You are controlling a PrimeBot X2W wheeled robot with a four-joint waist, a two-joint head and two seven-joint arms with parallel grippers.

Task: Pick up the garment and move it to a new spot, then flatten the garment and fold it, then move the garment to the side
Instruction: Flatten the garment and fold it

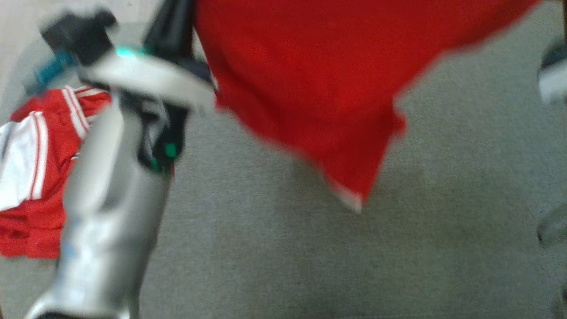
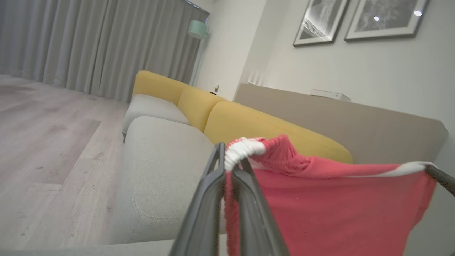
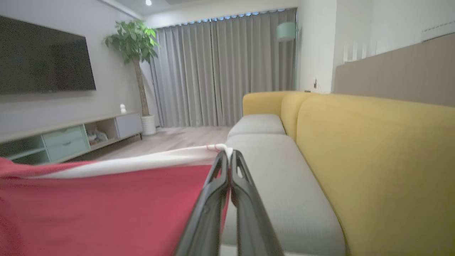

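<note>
The red garment [image 1: 310, 79] with white trim hangs stretched in the air above the grey sofa seat [image 1: 310, 266], one corner drooping low. My left gripper [image 2: 229, 161] is shut on a bunched white-trimmed corner of the garment [image 2: 320, 209]. My right gripper [image 3: 227, 158] is shut on the white hem at the other end of the garment [image 3: 106, 209]. In the left wrist view a dark finger [image 2: 440, 179] of the right gripper shows at the far corner. My left arm [image 1: 110, 186] rises blurred at the left of the head view.
A second red and white garment [image 1: 31, 173] lies crumpled on the seat at the left. The yellow sofa back [image 3: 373, 160] runs behind the seat cushions [image 3: 284, 199]. Wood floor [image 2: 42, 142], a low TV cabinet [image 3: 64, 138] and a potted plant [image 3: 133, 42] lie beyond.
</note>
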